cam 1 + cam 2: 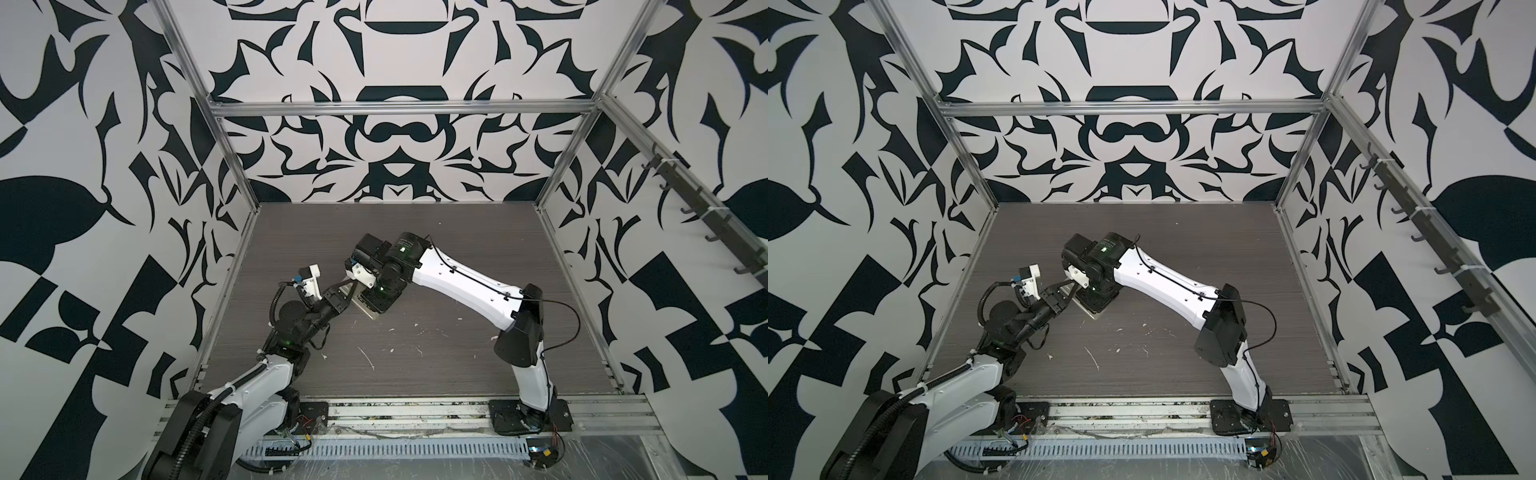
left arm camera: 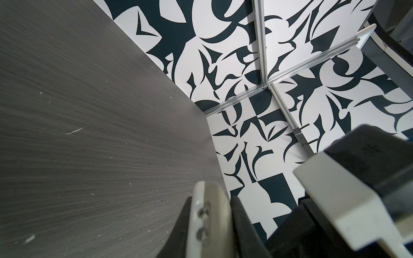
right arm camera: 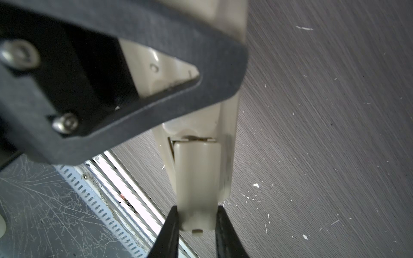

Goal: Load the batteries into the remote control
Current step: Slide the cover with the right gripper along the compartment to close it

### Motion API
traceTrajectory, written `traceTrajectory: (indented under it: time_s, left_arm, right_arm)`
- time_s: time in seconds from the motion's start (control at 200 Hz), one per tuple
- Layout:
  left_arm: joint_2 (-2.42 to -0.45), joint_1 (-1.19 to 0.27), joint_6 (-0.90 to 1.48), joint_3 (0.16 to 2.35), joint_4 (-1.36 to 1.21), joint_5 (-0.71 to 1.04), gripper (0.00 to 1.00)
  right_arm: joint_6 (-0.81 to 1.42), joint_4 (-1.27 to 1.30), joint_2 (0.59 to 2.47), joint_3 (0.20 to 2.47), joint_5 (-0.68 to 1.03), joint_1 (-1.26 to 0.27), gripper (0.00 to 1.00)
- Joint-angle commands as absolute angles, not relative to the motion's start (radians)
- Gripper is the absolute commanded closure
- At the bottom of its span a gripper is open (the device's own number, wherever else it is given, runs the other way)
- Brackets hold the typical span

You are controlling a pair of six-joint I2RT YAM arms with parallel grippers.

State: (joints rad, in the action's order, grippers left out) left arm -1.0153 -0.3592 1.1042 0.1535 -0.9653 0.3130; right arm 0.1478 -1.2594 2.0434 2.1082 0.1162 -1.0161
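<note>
My left claw [image 1: 347,291] is closed on the remote [image 1: 371,314], holding it left of the bench's [image 1: 457,257] middle in both top views. Most of the remote is hidden there under the right wrist, and only a pale corner shows. That corner is held well clear of the bench.

In the right wrist view the remote [image 3: 225,134] shows its beige back, with a dark left finger [image 3: 178,105] laid across it. The small beige cover [image 3: 196,178] lies on the back over the recess, with a thin gap at the end nearer that finger. My right claw [image 3: 196,214] pinches the cover's other end, a black finger [image 3: 173,223] pressed against each long side.

In the left wrist view a pale rounded edge [image 2: 210,212] sits clamped between the black fingers, but I cannot make out more of it. White scraps [image 1: 368,357] lie on the bench nearer the arm bases, well apart from the remote.
</note>
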Motion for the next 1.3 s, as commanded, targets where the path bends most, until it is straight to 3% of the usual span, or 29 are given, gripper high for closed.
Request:
traceTrajectory:
  time_s: [0.0, 1.295]
  left_arm:
    - [-1.008, -0.355, 1.122, 0.147, -1.039, 0.309, 1.00]
    - [-1.014, -0.355, 1.134, 0.138, -1.057, 0.317, 1.00]
  right_arm:
    - [0.147, -1.258, 2.040, 2.136, 0.118, -1.023, 0.87]
    - [0.142, -1.278, 2.060, 2.151, 0.015, -1.034, 0.87]
